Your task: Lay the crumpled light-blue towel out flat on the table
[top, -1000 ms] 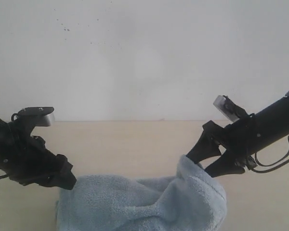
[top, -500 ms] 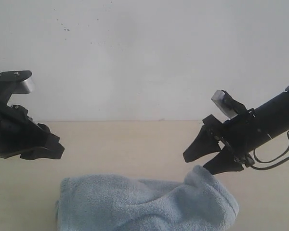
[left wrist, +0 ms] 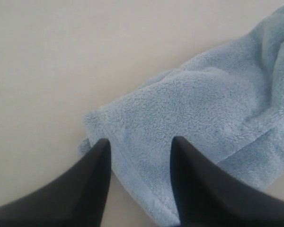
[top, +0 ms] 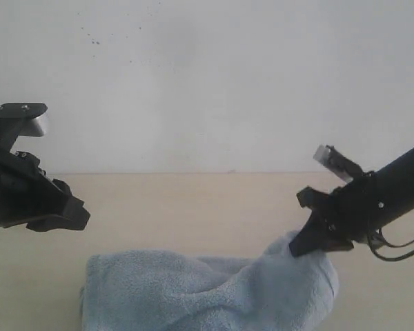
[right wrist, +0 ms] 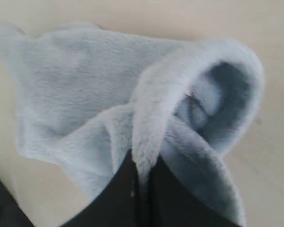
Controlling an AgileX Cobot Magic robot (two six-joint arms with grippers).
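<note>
We log a pale-blue fluffy terry towel, bunched on the beige wooden surface: right gripper, gaping a moment ago, now pinches its raised fold, left gripper partly open above the opposite corner, so spreading can start.

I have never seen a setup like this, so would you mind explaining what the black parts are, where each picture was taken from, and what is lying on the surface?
This is a robot with two black arms, each ending in a two-fingered gripper. The wide picture comes from a camera off the arms, facing a white wall. The other two come from a camera on each wrist, looking along the fingers. On the pale beige wooden table lies one thing, a crumpled, fluffy light-blue towel. The left gripper is open and holds nothing. Its wrist picture shows a hemmed towel corner beyond the spread fingers. The right gripper is shut, pinching a raised fold of the towel.
</note>
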